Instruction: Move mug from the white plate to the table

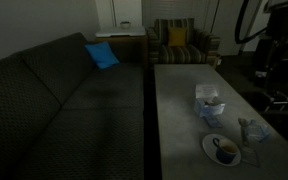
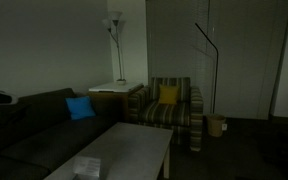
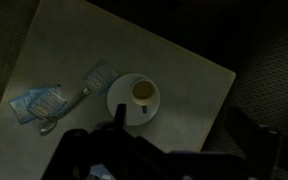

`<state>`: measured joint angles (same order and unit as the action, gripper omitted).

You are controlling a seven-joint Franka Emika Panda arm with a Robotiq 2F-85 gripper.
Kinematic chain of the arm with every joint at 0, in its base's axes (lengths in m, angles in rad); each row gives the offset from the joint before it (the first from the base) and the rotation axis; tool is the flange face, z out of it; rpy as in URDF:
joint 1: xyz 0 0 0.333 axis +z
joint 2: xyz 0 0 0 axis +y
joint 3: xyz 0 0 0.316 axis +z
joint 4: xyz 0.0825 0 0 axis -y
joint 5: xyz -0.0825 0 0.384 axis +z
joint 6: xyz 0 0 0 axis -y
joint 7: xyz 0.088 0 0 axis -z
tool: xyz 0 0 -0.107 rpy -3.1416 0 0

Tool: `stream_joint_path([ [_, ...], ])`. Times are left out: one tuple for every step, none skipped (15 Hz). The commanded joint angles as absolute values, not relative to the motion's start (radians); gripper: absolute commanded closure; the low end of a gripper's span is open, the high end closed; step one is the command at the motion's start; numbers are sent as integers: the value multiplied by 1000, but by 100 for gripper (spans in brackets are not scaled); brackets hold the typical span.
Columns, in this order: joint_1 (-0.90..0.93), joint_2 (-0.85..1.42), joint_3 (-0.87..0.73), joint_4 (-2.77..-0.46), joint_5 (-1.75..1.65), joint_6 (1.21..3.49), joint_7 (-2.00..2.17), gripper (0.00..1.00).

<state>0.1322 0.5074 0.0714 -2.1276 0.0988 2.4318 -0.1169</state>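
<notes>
1. Wrist view: the mug (image 3: pixel 144 93) stands upright on the white plate (image 3: pixel 119 104), a little off the plate's centre. The plate rests on the table (image 3: pixel 184 65).
2. My gripper (image 3: pixel 172 128) hangs well above the plate. Its jaws are spread wide, with nothing between them.
3. Step in hand, as I judge it: the approach. The mug is not yet grasped.
4. The next move calls for centring over the mug and descending until the fingers straddle it. I then close, lift clear of the plate and set the mug on the grey top beside the plate.
5. In an exterior view, a pale boxy object (image 1: pixel 209 103) and some flat blue-and-white packets (image 1: pixel 252 130) lie near the plate. I judge the free side of the plate the safer spot.
</notes>
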Motion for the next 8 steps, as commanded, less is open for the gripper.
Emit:
stream_joint_path([
  [100,629,108,-2001,92,2400,-135,0],
  [103,655,110,-1977,88,2395,-131,0],
  [104,677,113,-1958,86,2392,-129,0],
  [107,690,112,-1945,90,2394,-113,0],
  [106,687,110,-1947,107,2416,-80,0],
  [112,672,109,-1977,86,2426,-94,0],
  [113,682,108,-1964,87,2426,-82,0],
  [113,687,108,-1956,88,2426,-77,0],
])
